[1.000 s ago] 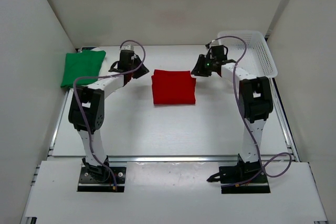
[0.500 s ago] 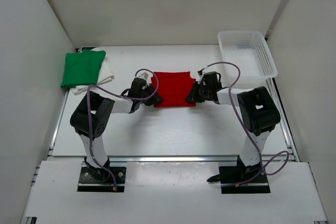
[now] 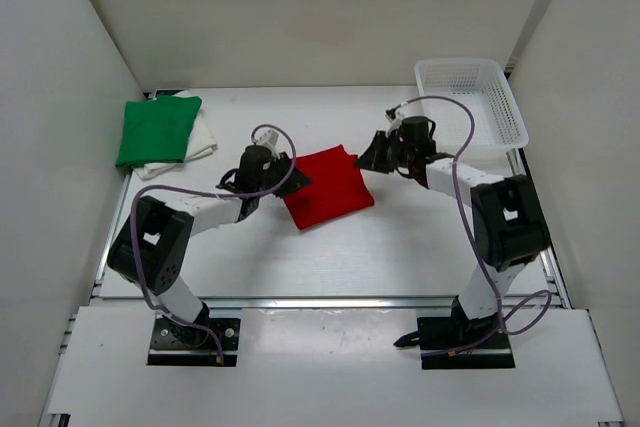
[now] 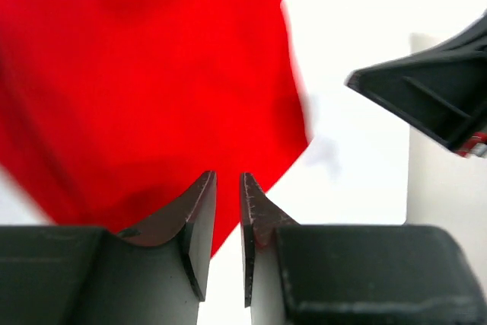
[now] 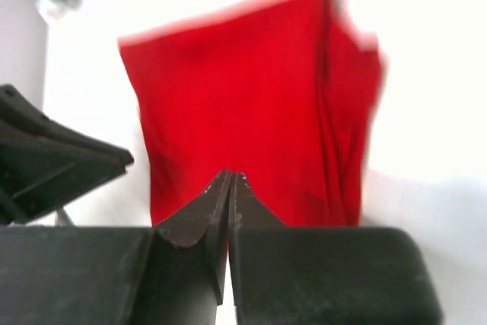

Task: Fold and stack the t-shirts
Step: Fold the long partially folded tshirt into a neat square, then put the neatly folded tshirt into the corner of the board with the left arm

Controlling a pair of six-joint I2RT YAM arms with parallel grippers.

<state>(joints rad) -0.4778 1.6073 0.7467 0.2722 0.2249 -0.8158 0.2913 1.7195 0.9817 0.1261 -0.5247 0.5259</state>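
Top external view gives me the flat white table [image 3: 330, 257], with a white plastic mesh basket [image 3: 520, 119] at two o'clock. At ten o'clock a folded bright green cloth t-shirt [image 3: 158, 130] lies on a white cloth t-shirt [image 3: 203, 139], so two of the three look stacked. A folded red cloth t-shirt [image 3: 328, 189] sits skewed at the centre, between both arms. The left gripper [image 3: 284, 173] has its fingers drawn to a narrow slit in the air above that shirt's left side. The right gripper [image 3: 368, 155] is shut and empty near the one o'clock corner. I'd judge that what remains is carrying the red one across and setting it on the pile.
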